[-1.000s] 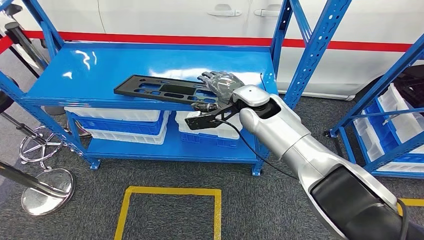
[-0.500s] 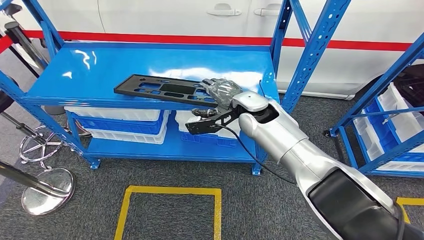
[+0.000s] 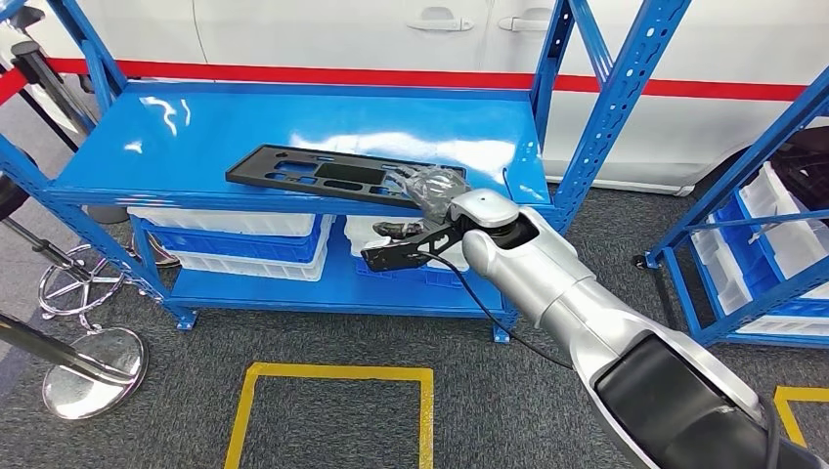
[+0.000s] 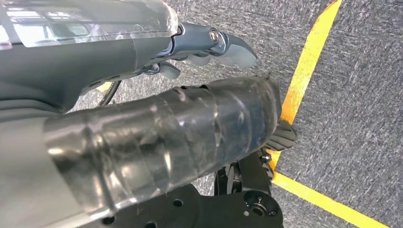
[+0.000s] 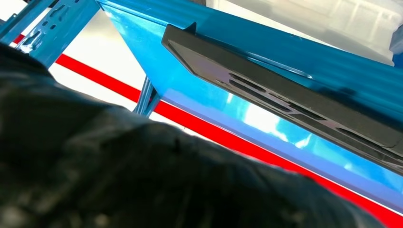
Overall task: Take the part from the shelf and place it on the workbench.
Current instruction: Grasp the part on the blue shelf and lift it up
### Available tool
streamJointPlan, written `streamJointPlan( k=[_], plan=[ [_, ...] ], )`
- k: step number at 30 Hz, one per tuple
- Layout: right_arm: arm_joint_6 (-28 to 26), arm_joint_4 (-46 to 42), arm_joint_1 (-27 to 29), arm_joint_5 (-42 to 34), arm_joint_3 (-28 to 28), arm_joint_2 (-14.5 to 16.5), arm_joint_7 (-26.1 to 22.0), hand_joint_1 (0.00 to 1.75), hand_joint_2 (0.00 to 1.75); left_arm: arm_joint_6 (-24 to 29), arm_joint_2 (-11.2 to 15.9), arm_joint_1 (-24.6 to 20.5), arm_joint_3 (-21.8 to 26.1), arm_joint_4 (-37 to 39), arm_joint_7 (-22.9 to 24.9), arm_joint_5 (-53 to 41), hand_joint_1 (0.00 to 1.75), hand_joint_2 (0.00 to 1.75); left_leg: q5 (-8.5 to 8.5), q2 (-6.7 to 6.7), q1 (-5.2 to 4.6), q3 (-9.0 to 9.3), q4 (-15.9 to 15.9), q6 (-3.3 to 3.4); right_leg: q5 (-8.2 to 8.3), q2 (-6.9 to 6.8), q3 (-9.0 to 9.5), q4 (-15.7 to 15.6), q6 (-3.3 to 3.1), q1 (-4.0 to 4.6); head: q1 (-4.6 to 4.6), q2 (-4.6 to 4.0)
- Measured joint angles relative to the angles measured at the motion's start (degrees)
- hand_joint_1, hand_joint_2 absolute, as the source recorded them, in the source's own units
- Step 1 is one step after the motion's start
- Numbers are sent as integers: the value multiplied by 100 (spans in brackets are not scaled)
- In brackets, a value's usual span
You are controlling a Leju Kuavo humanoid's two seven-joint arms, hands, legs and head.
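The part is a flat black plate with several cutouts, lying on the top level of the blue shelf near its front edge. My right hand covers the plate's right end: its fingers curl over the top and its thumb sits below the shelf's front edge. Whether the plate is clamped is unclear. From the right wrist view the part appears edge-on against the shelf, behind my dark wrapped hand. My left hand hangs over the grey floor with nothing in it, fingers apart from the thumb.
White and blue bins fill the lower level. A blue upright stands just right of my hand, and a second rack is at the far right. A white car is behind; a chrome stanchion base and yellow floor lines are in front.
My right hand has slid back toward the shelf's front edge and its fingers have curled in over the plate's right end. The plate has barely shifted.
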Motion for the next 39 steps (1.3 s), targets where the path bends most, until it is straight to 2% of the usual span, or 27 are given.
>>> streamJointPlan(
  k=[39],
  plan=[
    [-32, 107, 37, 65, 0, 18, -9, 0, 0, 2, 3, 0, 42, 0, -37, -22, 0, 0, 2, 0, 0, -4, 5, 3, 4, 0, -1, 0, 6, -1, 0, 0]
  ],
)
